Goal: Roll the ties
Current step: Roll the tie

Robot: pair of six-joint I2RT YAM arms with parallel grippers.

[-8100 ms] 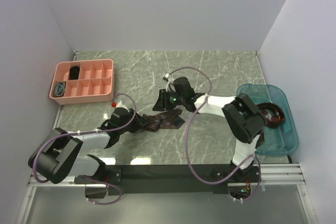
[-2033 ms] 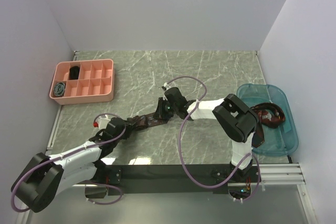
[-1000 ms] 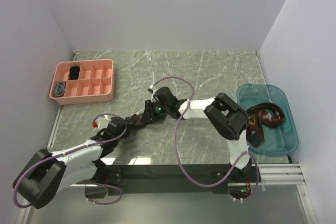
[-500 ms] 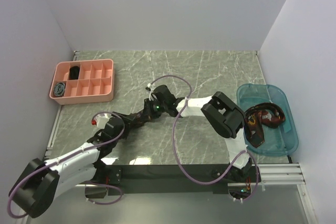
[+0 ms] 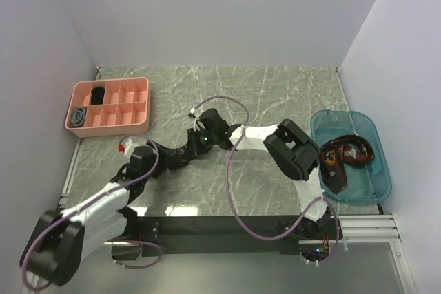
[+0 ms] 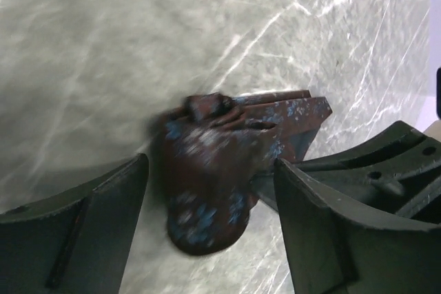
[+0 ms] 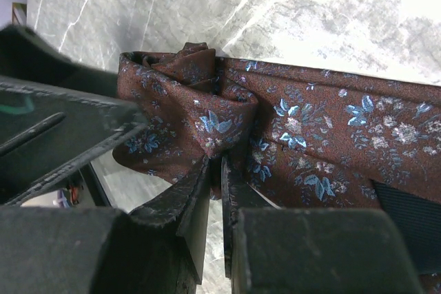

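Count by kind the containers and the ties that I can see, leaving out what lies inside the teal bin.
Containers: 2, the pink tray and the teal bin.
Coiled ties in the tray: 2, the black tie and the grey-blue tie.
Partly rolled maroon tie on the table: 1.
Total: 5.

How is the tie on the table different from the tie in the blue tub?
The table tie is partly rolled at one end; the tub tie, in the blue tub, lies in loose loops. The right fingers pinch the table tie and the left fingers stand open around its roll; nothing touches the tub tie. Both are dark brownish red.
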